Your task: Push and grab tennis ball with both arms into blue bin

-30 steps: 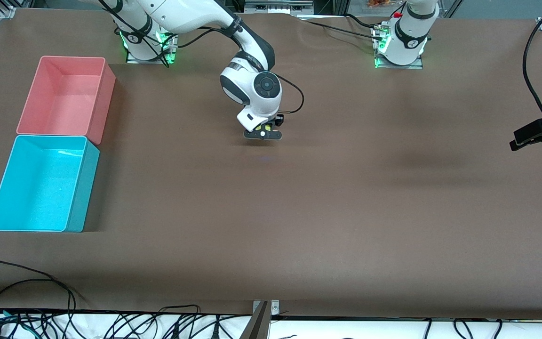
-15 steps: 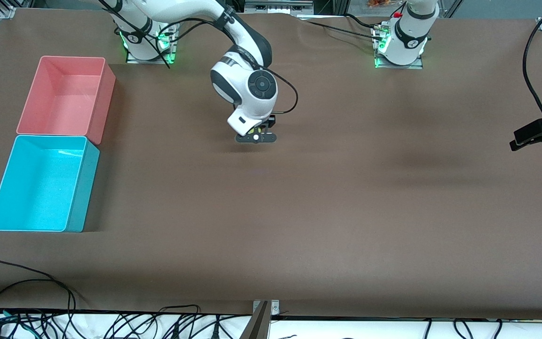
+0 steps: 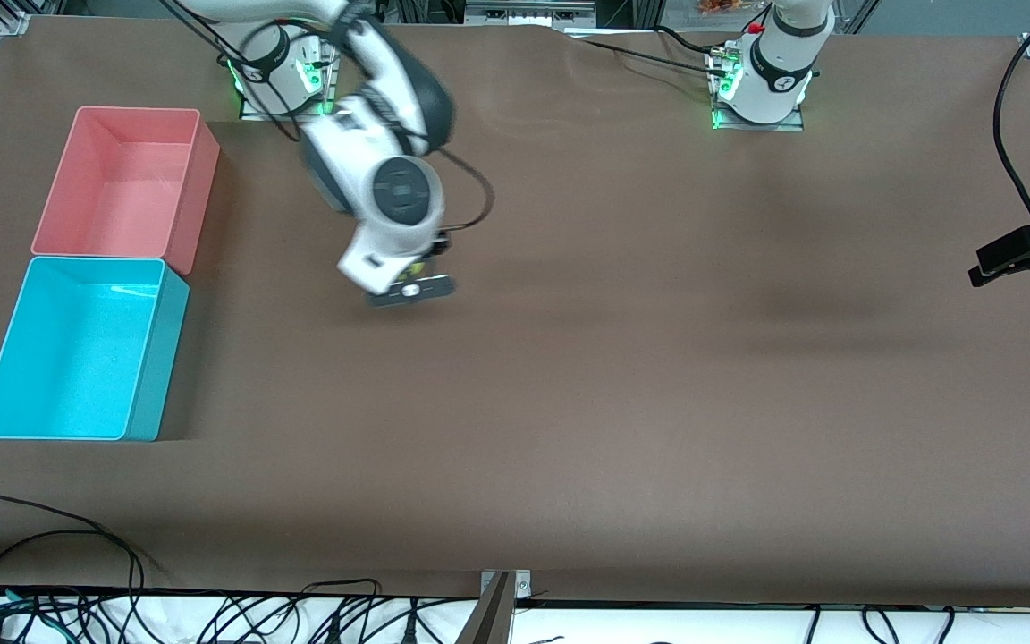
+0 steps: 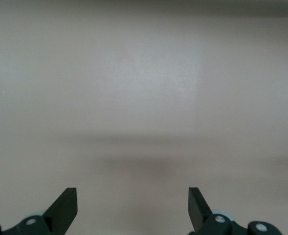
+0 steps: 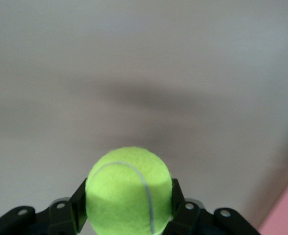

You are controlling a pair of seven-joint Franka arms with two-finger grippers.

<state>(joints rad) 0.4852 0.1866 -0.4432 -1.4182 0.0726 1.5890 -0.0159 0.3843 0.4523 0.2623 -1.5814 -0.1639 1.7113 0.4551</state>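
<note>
The right gripper (image 3: 411, 290), jaws clenched on the tennis ball (image 5: 129, 191), hangs above the table (image 3: 622, 402) well short of the blue bin (image 3: 147, 358); early release would spill it, while the left gripper (image 4: 133, 208), jaws released, waits.

Right gripper (image 3: 410, 291) clamped, raised over the table; left gripper (image 4: 133, 205) spread, waiting.

Brown table (image 3: 622, 402): pink bin (image 3: 126, 183), blue bin (image 3: 77, 353).

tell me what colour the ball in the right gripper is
Yellow-green, with a pale curved seam; the tennis ball shows best in the right wrist view, clamped in the right gripper.
</note>
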